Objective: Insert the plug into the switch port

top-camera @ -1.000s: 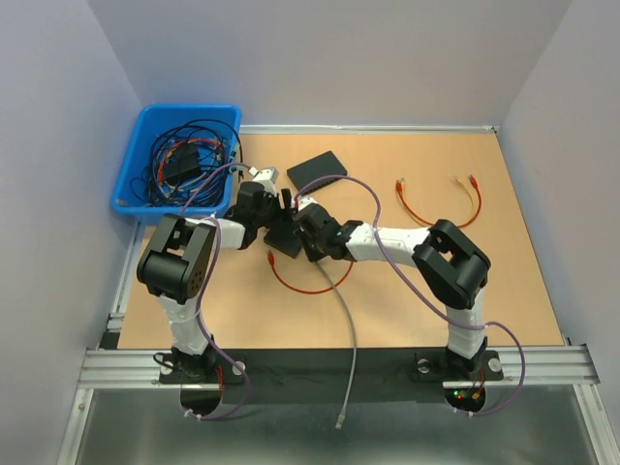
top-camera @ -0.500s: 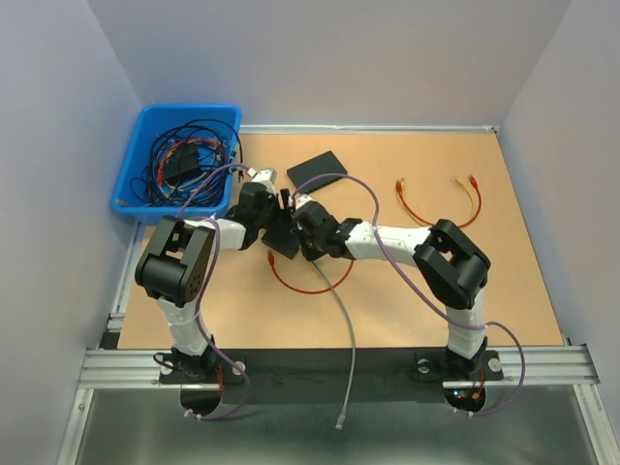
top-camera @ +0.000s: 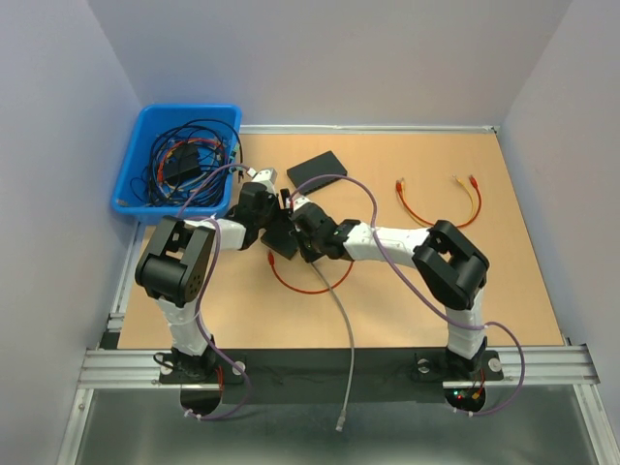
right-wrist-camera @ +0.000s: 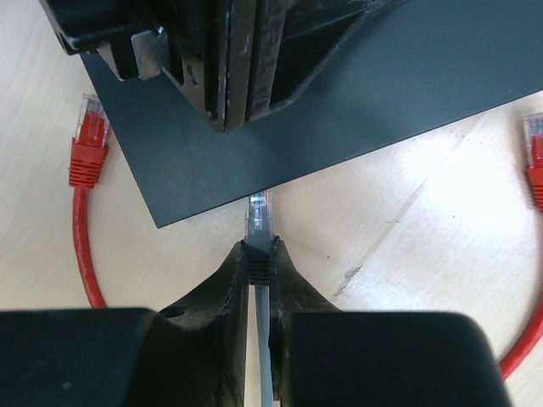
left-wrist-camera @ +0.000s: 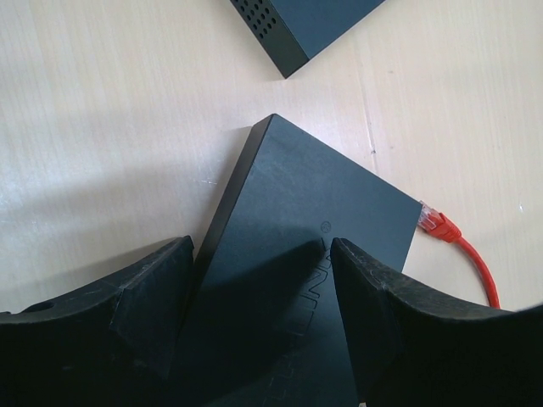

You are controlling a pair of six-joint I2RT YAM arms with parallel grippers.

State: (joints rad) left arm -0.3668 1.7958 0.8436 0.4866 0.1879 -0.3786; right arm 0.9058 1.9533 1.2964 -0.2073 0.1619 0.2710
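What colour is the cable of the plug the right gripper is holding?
Grey, with a clear plug tip; the right wrist view shows it best, pinched in the right gripper.

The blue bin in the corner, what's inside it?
The blue bin holds a tangle of cables, mostly black, some orange. Whatever lies beneath them, and the bin's floor, is covered.

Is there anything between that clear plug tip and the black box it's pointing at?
Nothing: in the right wrist view, the clear tip of the plug, pinched in the right gripper, is right at the switch edge.
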